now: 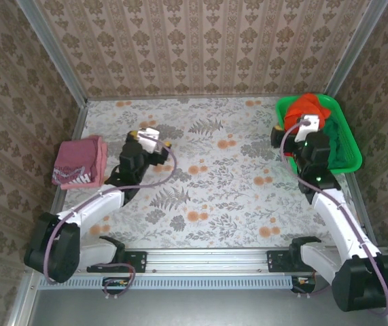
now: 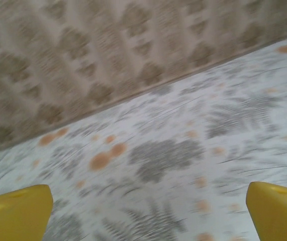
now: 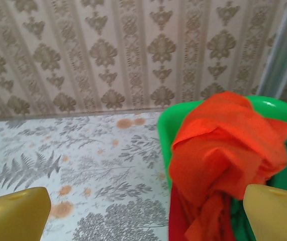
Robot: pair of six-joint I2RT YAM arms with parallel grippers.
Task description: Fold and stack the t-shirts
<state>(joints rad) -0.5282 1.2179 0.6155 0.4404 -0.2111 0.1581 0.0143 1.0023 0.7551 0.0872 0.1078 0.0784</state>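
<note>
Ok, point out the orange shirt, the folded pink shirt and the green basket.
orange shirt (image 3: 223, 145): right wrist view, middle of the bunched cloth.
folded pink shirt (image 1: 79, 161): top view, centre of its upper face.
green basket (image 1: 347, 142): top view, its mesh side wall.

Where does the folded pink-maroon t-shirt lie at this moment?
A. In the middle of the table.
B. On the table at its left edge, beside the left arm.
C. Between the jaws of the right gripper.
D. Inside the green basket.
B: the top view shows the pink-maroon t-shirt folded on the table by its left edge, far from the green basket, which holds the orange t-shirt.
</note>
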